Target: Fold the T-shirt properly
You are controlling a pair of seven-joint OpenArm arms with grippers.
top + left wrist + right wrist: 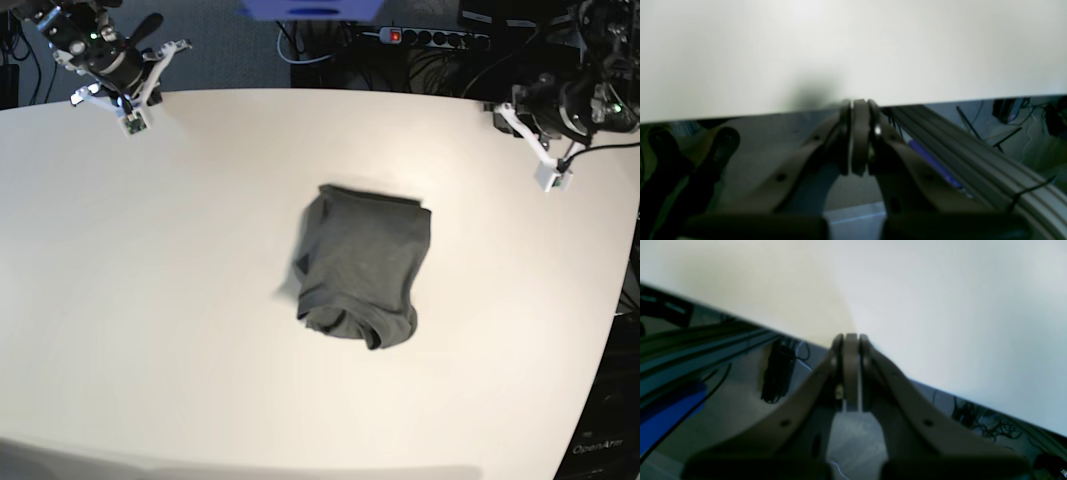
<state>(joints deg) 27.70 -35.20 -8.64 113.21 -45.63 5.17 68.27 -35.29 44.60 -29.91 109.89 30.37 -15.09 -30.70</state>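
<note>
Nearby, a power strip (432, 37) lies among other equipment beyond the table (150, 300).

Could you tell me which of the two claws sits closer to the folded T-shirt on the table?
The left claw, at the base view's right edge, is somewhat closer to the T-shirt; the right claw sits farther off, at the top-left corner. Both are shut and empty.

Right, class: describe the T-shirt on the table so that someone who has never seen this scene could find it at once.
Start with the big white table that fills the base view. Near its middle lies the T-shirt, a dark olive-grey bundle folded into a rough rectangle. It is the only cloth and the only dark thing on the pale surface.
</note>
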